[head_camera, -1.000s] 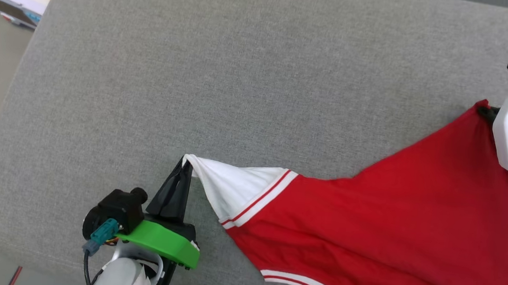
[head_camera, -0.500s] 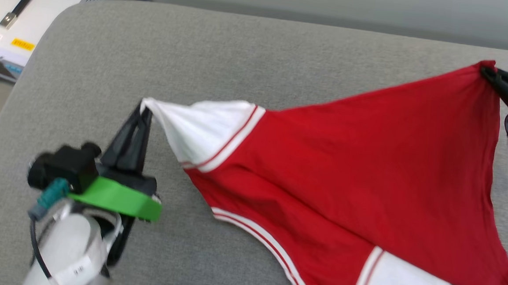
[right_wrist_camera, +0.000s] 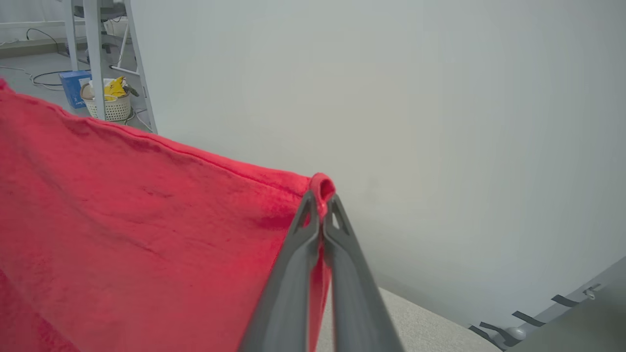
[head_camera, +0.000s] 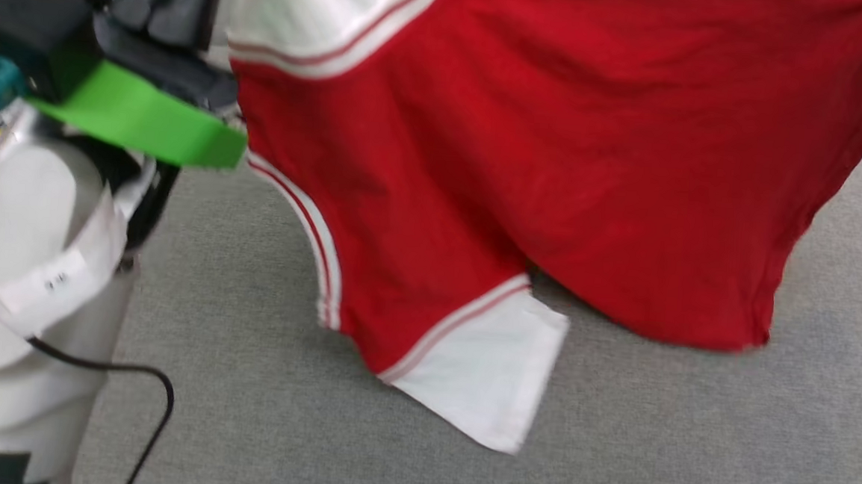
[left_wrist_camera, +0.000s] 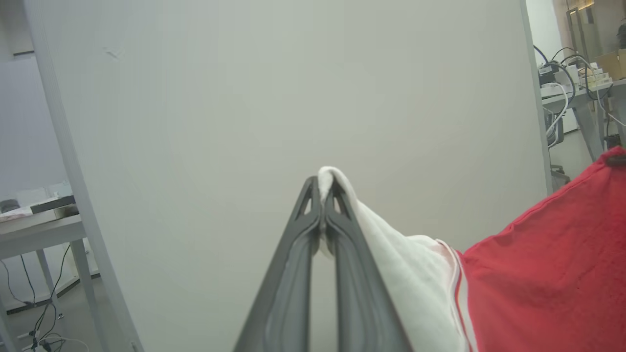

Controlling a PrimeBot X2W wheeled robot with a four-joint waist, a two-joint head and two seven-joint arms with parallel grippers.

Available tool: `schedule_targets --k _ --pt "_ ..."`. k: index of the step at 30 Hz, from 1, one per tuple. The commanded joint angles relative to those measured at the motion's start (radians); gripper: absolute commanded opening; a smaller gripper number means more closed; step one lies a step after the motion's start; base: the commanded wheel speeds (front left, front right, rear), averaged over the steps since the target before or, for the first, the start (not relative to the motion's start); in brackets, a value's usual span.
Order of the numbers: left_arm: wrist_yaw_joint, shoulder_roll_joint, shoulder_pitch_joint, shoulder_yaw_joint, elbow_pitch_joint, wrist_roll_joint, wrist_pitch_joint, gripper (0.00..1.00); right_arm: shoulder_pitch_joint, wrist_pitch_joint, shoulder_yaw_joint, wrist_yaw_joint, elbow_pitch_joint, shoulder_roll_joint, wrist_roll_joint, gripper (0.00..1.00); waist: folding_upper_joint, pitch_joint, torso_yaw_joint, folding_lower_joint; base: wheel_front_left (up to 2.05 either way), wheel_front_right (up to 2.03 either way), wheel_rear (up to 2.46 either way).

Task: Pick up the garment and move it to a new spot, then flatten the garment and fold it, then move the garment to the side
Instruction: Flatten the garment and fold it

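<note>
Both grippers hold the garment spread between them above the grey cushion. Left gripper: fingers pinched tight on a white sleeve tip. Right gripper: fingers pinched tight on a red corner. The lower white sleeve appears to brush the cushion.

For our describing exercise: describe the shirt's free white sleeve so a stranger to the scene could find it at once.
Start at the wide grey cushion, above which the red garment hangs spread. Follow its lower edge to the white sleeve at the bottom. Unlike the other white sleeve, pinched in the left gripper, this one dangles free.
</note>
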Motion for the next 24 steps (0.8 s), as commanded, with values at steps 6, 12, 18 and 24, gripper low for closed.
schedule_targets --k 6,12,18,24 --pt "-0.003 0.034 -0.224 -0.063 0.081 -0.051 0.018 0.00 -0.058 0.014 -0.082 -0.001 -0.011 0.062 -0.078 0.00 0.0000 0.043 -0.026 0.0000 0.00 0.00 0.00" --pt "-0.003 0.029 -0.402 -0.114 0.172 -0.142 0.029 0.00 -0.139 0.051 -0.143 -0.001 -0.002 0.105 -0.140 0.00 0.0000 0.129 -0.035 0.0000 0.00 0.00 0.00" --pt "-0.003 0.057 -0.631 -0.173 0.272 -0.172 0.038 0.00 -0.316 0.084 -0.166 -0.001 0.066 0.154 -0.201 0.00 0.0000 0.247 -0.047 0.0000 0.00 0.00 0.00" --pt "-0.003 0.059 -0.880 -0.202 0.380 -0.159 0.034 0.00 -0.585 0.066 -0.131 -0.001 0.203 0.210 -0.294 0.00 0.0000 0.340 -0.055 0.0000 0.00 0.00 0.00"
